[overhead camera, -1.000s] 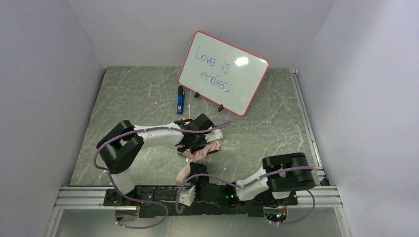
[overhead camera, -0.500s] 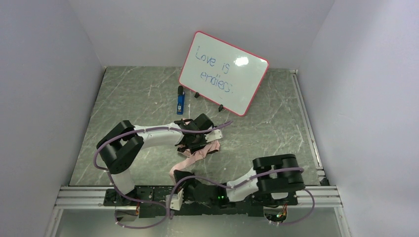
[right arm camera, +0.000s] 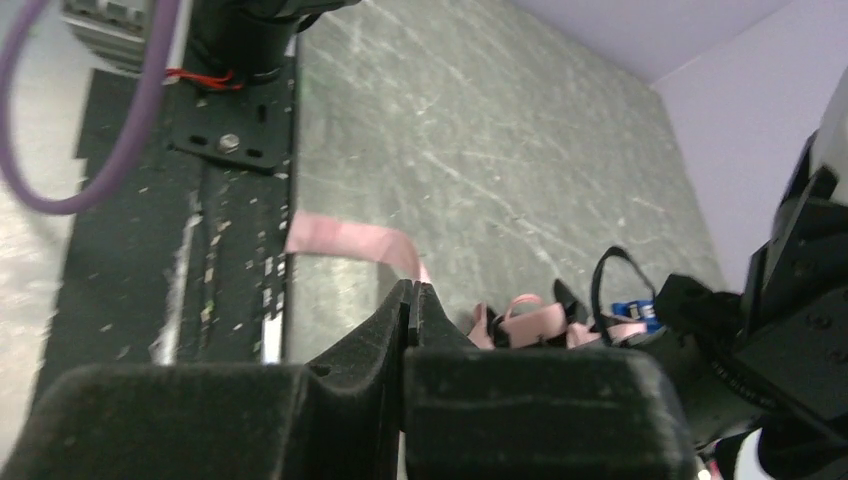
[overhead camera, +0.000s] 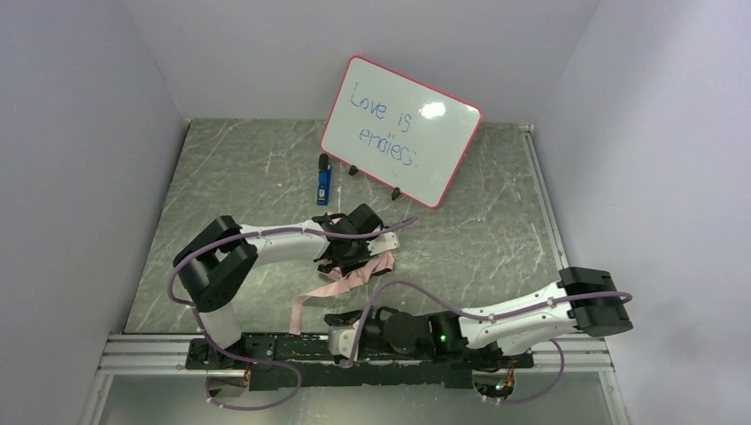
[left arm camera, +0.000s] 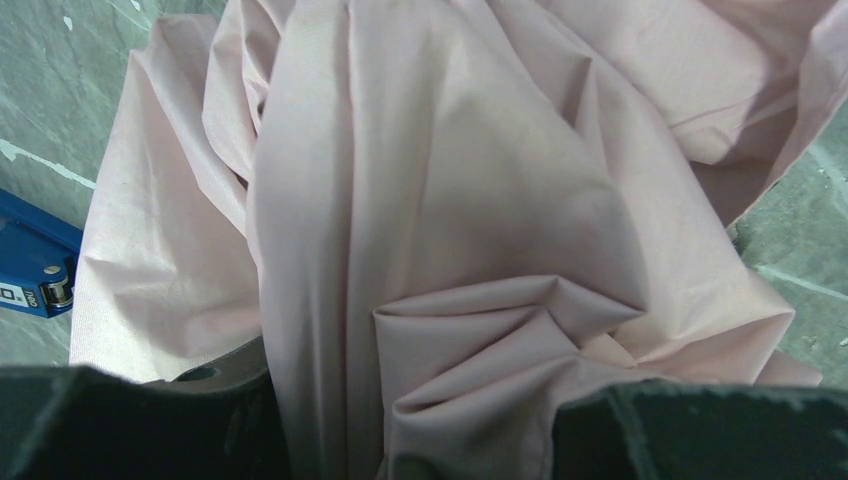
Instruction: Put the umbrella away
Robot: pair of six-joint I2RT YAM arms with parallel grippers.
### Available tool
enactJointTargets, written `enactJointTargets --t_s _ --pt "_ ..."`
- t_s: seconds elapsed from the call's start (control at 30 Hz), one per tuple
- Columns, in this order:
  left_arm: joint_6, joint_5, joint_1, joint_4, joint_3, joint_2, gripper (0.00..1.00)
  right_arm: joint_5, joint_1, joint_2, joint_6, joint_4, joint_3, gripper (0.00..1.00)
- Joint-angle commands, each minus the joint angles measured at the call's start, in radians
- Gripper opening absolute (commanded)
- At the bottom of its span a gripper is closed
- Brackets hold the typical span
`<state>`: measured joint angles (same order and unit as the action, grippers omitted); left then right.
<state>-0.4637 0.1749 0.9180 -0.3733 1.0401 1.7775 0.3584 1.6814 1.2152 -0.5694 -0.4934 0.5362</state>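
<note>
We saw the umbrella (overhead camera: 359, 274) lying collapsed and crumpled on the table (overhead camera: 239, 177), approx mid-width and nearer the arms than the back wall. The L gripper (overhead camera: 347, 255) was clamped on the bunched pink fabric. In its wrist cam, folds filled the gap btwn the two dark fingers (left arm camera: 130, 425) and spilled out ahead of them.

The long axis ran on a diagonal. The bulk sat at the L fingers, and a narrow pink strip (overhead camera: 305, 301) trailed from there toward near-left, its free end by the black base plate (right arm camera: 130, 260). We couldn't make out the shaft or handle, so we couldn't tell which end was which.

The R gripper (right arm camera: 412, 292) had its fingers pressed shut, tip to tip, well above the table's near edge. The strip ran in from the left of those tips and vanished behind them, and we couldn't tell if it was pinched. Ahead-right of the tips lay more pink folds and a thin black loop (right arm camera: 610, 275).

Edges: the base plate lay just left of the R fingers. Beyond the L fingers lay a blue stapler (overhead camera: 324, 184), near the fabric's left edge in the wrist cam. Farther on, the whiteboard (overhead camera: 400, 131) leaned at the back.

Room: bare table stretched left of the L fingers to the side wall, and right of them to the table's right edge.
</note>
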Motion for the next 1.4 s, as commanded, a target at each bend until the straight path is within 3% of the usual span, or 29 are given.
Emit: enactJointTargets --t_s 0.0,0.1,0.17,0.23,0.27,0.33,0.53,0.8,1.17,1.37 --pt "-0.022 0.021 -0.019 -0.055 -0.066 0.109 0.05 -0.089 0.045 -0.086 0.156 0.252 -0.029 0.0" --pt "-0.02 0.023 -0.019 -0.055 -0.063 0.111 0.05 -0.071 0.045 -0.122 0.19 0.25 -0.068 0.08" --pt "-0.019 0.023 -0.02 -0.059 -0.059 0.113 0.05 -0.051 0.046 -0.124 0.202 0.223 -0.086 0.27" --pt "-0.018 0.022 -0.019 -0.061 -0.058 0.112 0.05 -0.028 0.048 -0.101 0.197 0.197 -0.083 0.56" --pt "-0.018 0.021 -0.02 -0.061 -0.059 0.112 0.05 -0.016 0.047 -0.082 0.182 0.184 -0.08 0.65" --pt "-0.018 0.022 -0.019 -0.063 -0.058 0.109 0.05 0.026 0.049 -0.028 0.128 0.146 -0.071 0.72" --pt "-0.018 0.018 -0.02 -0.066 -0.06 0.102 0.05 0.18 0.041 0.221 -0.1 0.003 0.004 0.77" --pt "-0.016 0.015 -0.02 -0.069 -0.06 0.097 0.05 0.256 -0.008 0.48 -0.305 -0.167 0.103 0.77" --pt "-0.018 0.015 -0.019 -0.069 -0.064 0.086 0.05 0.22 -0.119 0.712 -0.44 -0.209 0.25 0.75" --pt "-0.02 0.02 -0.02 -0.07 -0.066 0.083 0.05 0.167 -0.181 0.75 -0.447 -0.177 0.297 0.65"
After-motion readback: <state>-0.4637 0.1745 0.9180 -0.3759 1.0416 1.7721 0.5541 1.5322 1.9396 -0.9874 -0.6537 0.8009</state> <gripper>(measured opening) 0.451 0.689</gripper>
